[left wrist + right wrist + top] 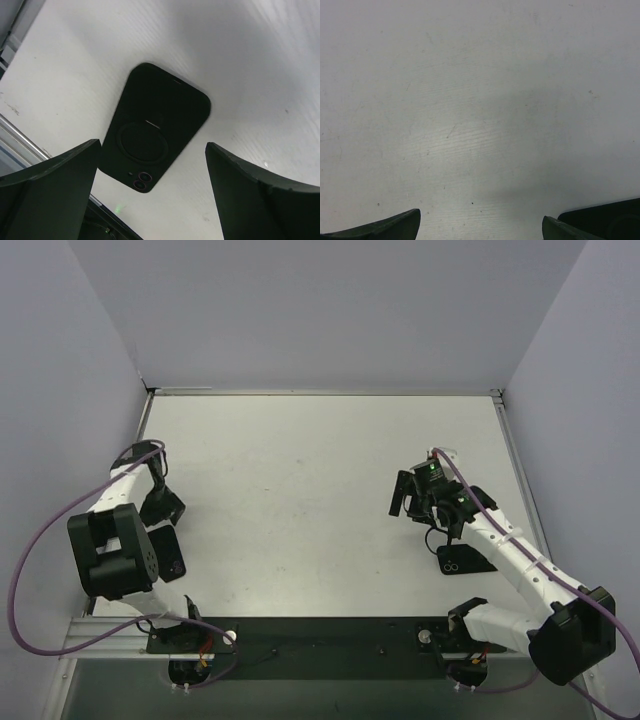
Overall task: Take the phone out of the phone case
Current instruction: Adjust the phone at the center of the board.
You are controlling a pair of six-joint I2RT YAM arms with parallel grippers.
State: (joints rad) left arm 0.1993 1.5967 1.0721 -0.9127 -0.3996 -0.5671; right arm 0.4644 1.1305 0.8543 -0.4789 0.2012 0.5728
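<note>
Cased phone (155,125) lies back-up on the table (300,470), lenses toward 6 o'clock. Left gripper (151,145) frames it with jaws wide, likely lining up a grab. Right gripper (481,216) also wide, moving slowly. Flat black item (465,560) at its 5 o'clock, identity unclear.

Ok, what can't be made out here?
- Left wrist view: the phone case shows only its back; whether a phone is inside is hidden.
- Top view: the black object beside the right arm is partly covered, too small to identify.
- Right wrist view: a dark shape is cut off at the bottom-right corner.
</note>
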